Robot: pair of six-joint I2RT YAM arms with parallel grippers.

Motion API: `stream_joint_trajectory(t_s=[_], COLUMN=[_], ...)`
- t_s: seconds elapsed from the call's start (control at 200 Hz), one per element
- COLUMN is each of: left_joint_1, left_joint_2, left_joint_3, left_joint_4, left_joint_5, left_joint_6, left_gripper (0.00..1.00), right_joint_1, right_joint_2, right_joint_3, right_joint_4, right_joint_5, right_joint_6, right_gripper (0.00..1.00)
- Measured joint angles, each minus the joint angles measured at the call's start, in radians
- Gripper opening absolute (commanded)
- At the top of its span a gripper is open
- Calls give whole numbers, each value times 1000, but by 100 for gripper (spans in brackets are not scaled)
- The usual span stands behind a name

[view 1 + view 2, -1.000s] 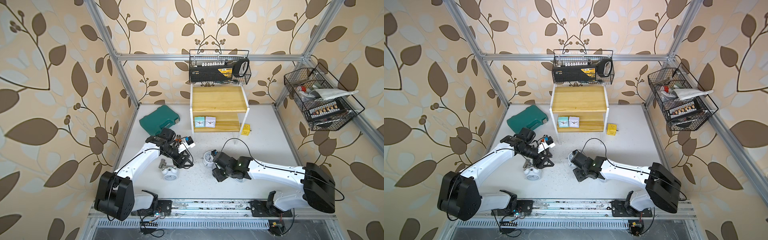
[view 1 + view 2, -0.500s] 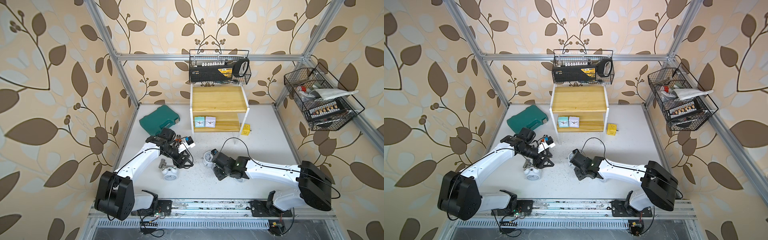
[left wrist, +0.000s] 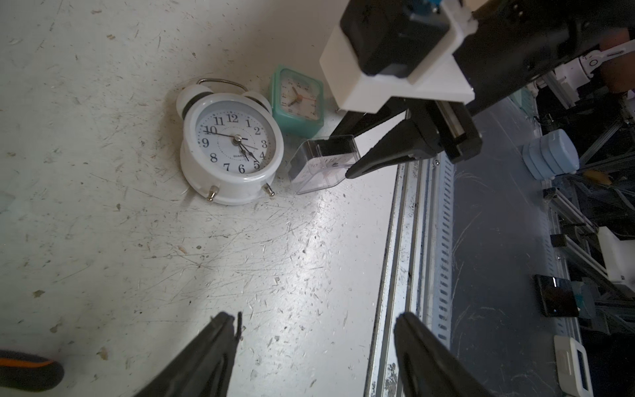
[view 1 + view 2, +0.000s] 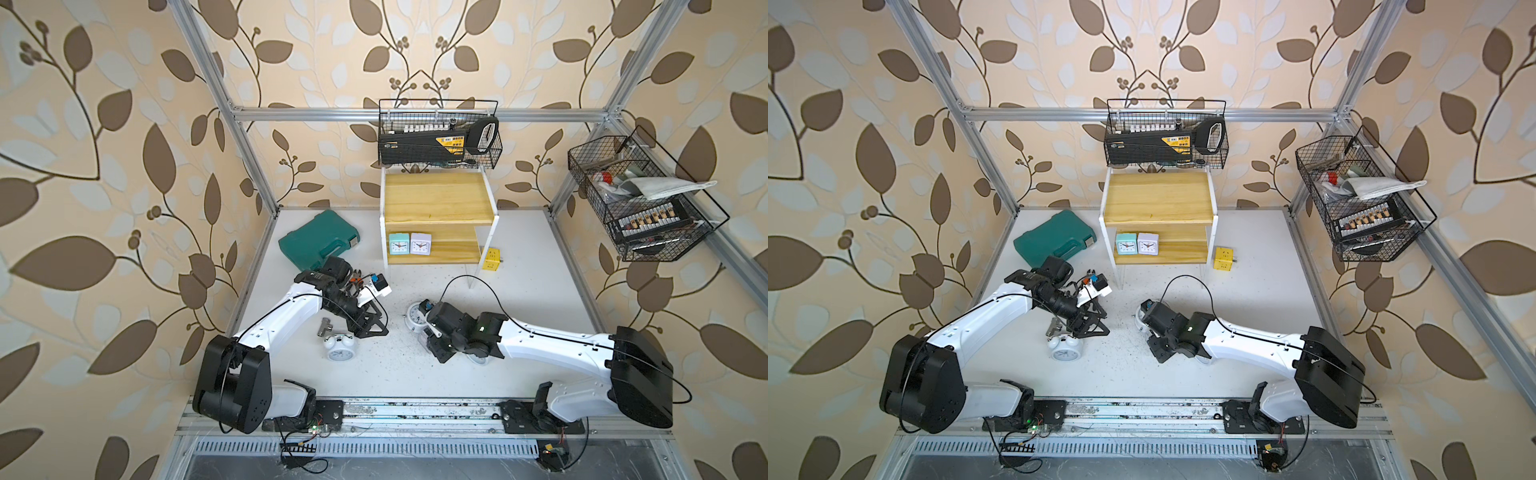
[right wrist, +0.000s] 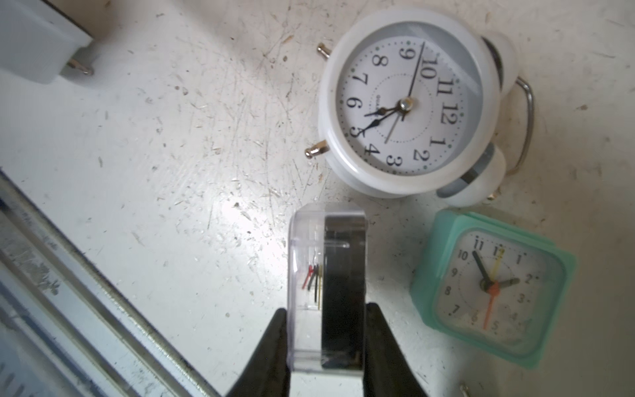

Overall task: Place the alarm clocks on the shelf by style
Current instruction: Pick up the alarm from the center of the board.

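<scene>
The clear clock [image 5: 326, 285] sits edge-on in my right jaws, which are clamped on its front and back, low by the bench's [image 5: 171, 172] front rail; I cannot tell whether it is lifted. Just beside it a white clock [image 5: 409, 106] and a teal clock [image 5: 491, 288] lie face up, and on the shelf [image 4: 436, 203] a mint clock [image 4: 398, 243] and a lilac clock [image 4: 420, 242] stand together on the lower board. My left jaws stand apart and empty over bare bench, near a second white clock [image 4: 340, 348].

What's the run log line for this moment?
right gripper: shut on clear plastic square clock | left gripper: open, empty | yellow wooden shelf: mint square clock, lilac square clock
</scene>
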Motion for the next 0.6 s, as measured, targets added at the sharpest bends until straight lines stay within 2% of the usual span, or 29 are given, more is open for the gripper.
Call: stream_joint_trajectory(t_s=[0.29,0.6], left_joint_1=[0,0], left_joint_2=[26,52], left_joint_3=[23,35], left_joint_4=[-42,-75], left_joint_5=[43,67], left_joint_6=[21,35], left_gripper=[77,77], right_joint_1=[-131,-212], right_joint_2=[-78,-74], right_joint_3=[-11,-77], right_joint_4=[158,380], right_joint_5=[-296,-586], right_joint_6=[-38,-13], right_gripper=[31,30])
